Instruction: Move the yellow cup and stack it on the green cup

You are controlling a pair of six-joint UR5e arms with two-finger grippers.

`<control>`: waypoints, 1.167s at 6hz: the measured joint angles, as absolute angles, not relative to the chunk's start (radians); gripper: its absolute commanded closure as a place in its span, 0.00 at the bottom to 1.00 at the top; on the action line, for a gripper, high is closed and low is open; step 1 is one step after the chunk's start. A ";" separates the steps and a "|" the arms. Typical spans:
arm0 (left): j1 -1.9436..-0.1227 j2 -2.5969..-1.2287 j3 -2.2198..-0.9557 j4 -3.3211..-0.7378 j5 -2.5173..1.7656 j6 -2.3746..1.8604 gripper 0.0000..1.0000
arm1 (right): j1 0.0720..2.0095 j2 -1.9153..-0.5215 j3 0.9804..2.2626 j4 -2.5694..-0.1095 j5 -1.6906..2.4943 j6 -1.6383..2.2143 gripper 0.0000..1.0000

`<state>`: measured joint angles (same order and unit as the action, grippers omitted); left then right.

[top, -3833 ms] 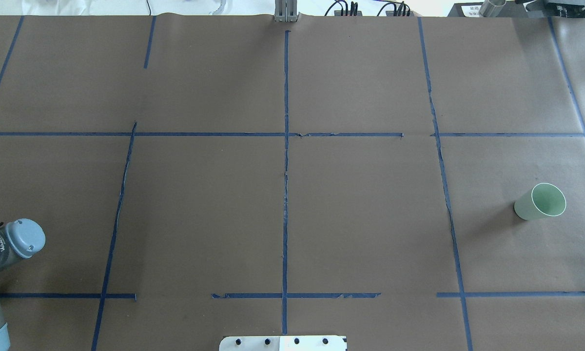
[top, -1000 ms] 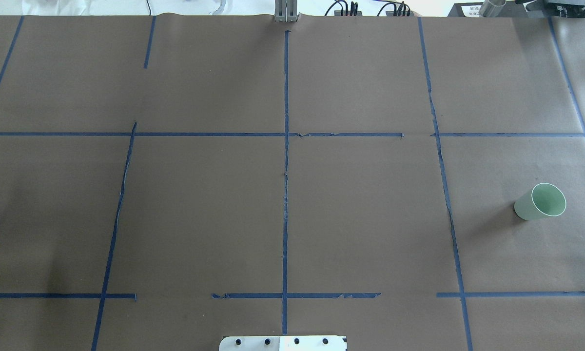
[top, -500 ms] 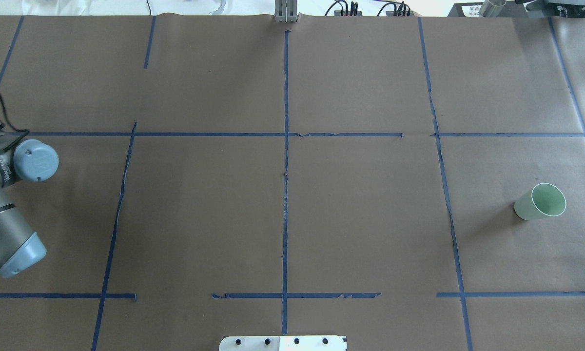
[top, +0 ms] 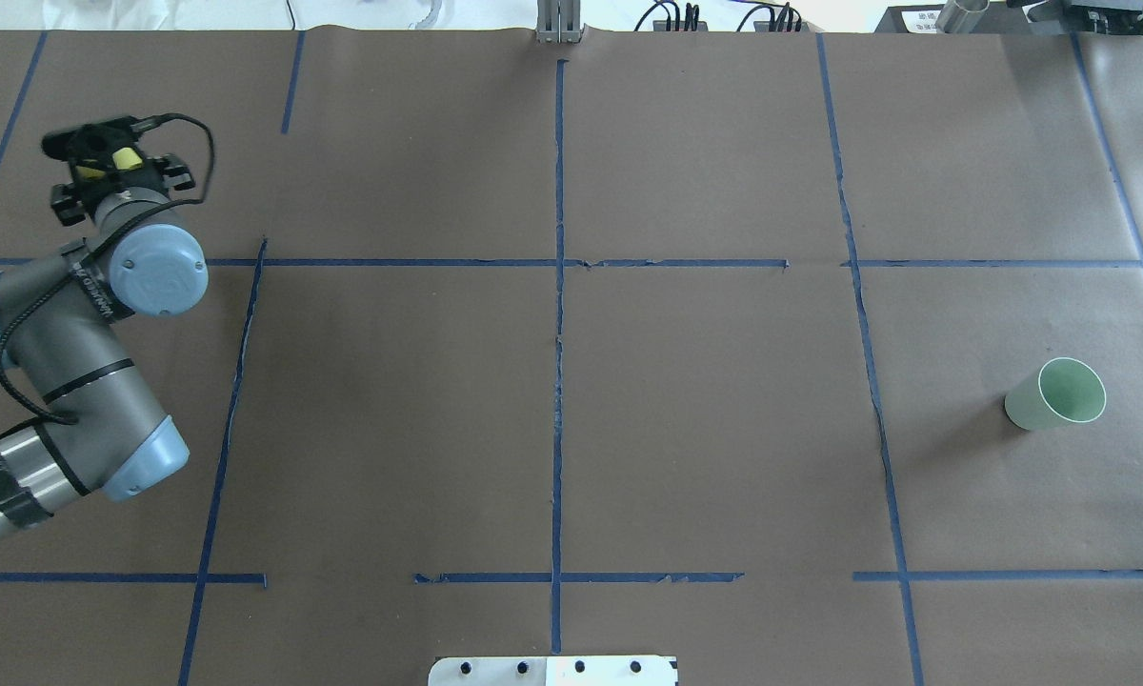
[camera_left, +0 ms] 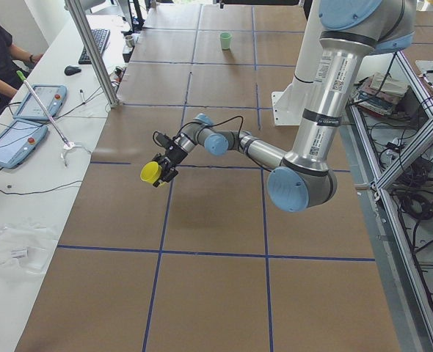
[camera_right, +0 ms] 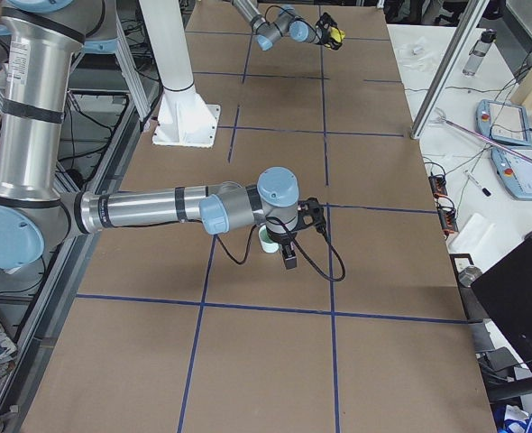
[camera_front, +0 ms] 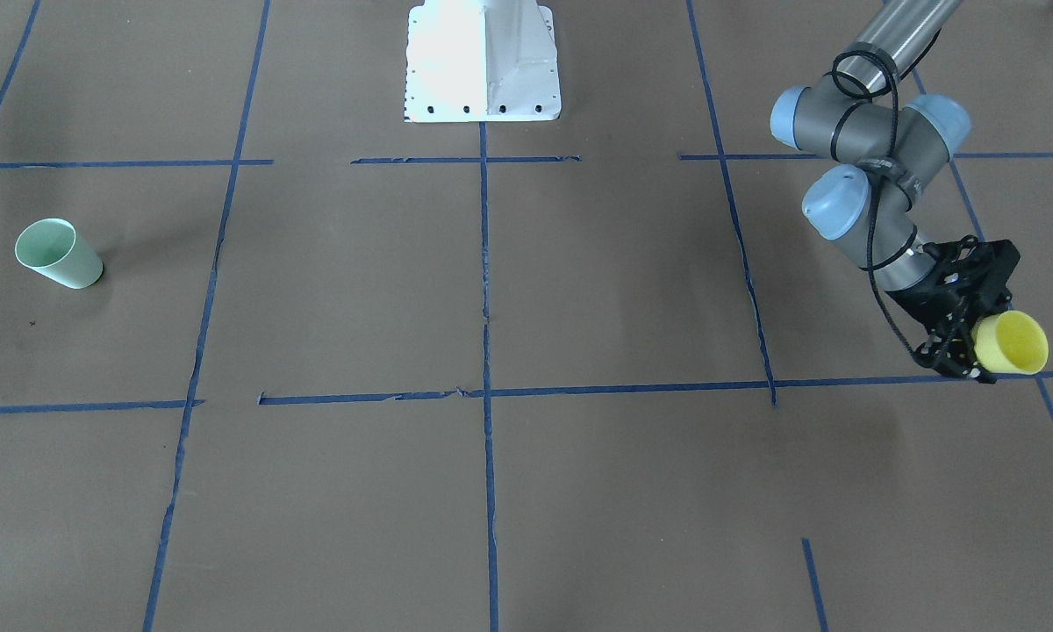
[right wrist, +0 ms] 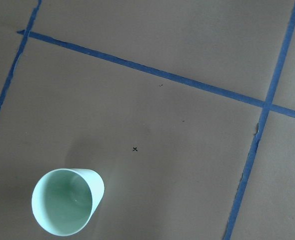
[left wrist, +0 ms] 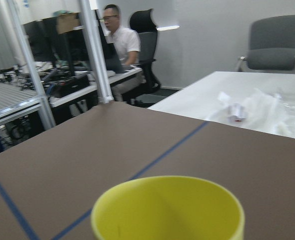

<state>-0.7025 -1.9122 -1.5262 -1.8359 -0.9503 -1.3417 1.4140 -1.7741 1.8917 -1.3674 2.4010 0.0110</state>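
Left arm swung in to 10 o'clock; left gripper (camera_front: 972, 349) clamped on yellow cup (camera_front: 1013, 344). Likely light, thin-walled, slick: hold mid-wall, gently. Right gripper (camera_right: 282, 242) jaws: cannot tell.

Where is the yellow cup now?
In the front-facing view the yellow cup is near the right edge, held by the left gripper by a blue tape line, far from the green cup.

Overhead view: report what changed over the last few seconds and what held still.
The left arm swung in from the left edge and reached forward; the left gripper now shows, shut on the yellow cup. The green cup stayed upright where it stood.
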 measured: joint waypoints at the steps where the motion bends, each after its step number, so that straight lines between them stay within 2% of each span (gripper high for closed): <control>1: -0.666 -1.953 -1.514 -1.954 -0.952 -1.158 0.96 | 1.398 -1.771 1.893 -1.331 2.403 0.019 0.00; 3: -0.554 -2.026 -1.543 -2.192 -0.959 -0.967 0.97 | 1.320 -1.731 1.890 -1.243 2.398 0.104 0.00; 5: -0.409 -2.044 -1.575 -2.409 -1.027 -0.818 0.96 | 1.239 -1.592 1.889 -1.225 2.394 0.300 0.00; 7: -0.354 -2.068 -1.581 -2.598 -1.087 -0.739 0.93 | 1.152 -1.452 1.888 -1.229 2.374 0.498 0.00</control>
<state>-0.3540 -2.0678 -1.5807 -2.5982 -1.0872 -0.7386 1.1520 -1.4524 1.8879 -1.2290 2.3739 0.4978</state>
